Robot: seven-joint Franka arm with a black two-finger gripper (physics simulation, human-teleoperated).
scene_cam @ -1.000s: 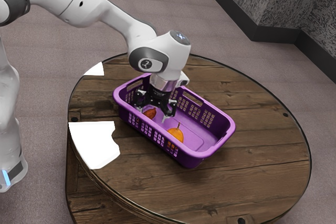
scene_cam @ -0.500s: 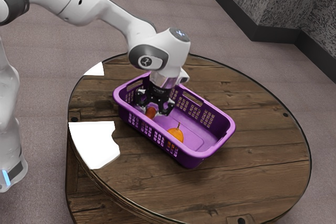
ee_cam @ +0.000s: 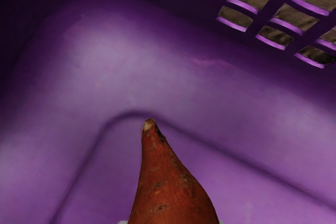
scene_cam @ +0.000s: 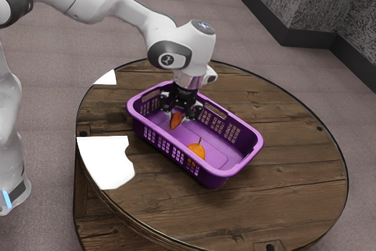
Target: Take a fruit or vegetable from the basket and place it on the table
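Observation:
My gripper point(scene_cam: 180, 119) is low inside the purple basket point(scene_cam: 238, 171), shut on a reddish-orange sweet potato point(scene_cam: 176, 120) that hangs tilted between its fingers. In the wrist view the sweet potato point(ee_cam: 170, 187) rises from the lower edge with its narrow tip pointing away, over the purple basket floor point(ee_cam: 121, 66). An orange, round fruit with a stem point(scene_cam: 196, 150) lies on the basket floor, apart from the gripper, toward the exterior view's right.
The basket's walls surround the gripper. Around the basket spreads the round wooden table point(scene_cam: 288, 174). A white patch point(scene_cam: 106, 160) lies on the table at the exterior view's left, and a smaller white one point(scene_cam: 107, 78) farther back.
The gripper has closed on the sweet potato and risen slightly, moving a little toward the exterior view's right. The sweet potato has come up with it and tilted. Basket and orange fruit have stayed still.

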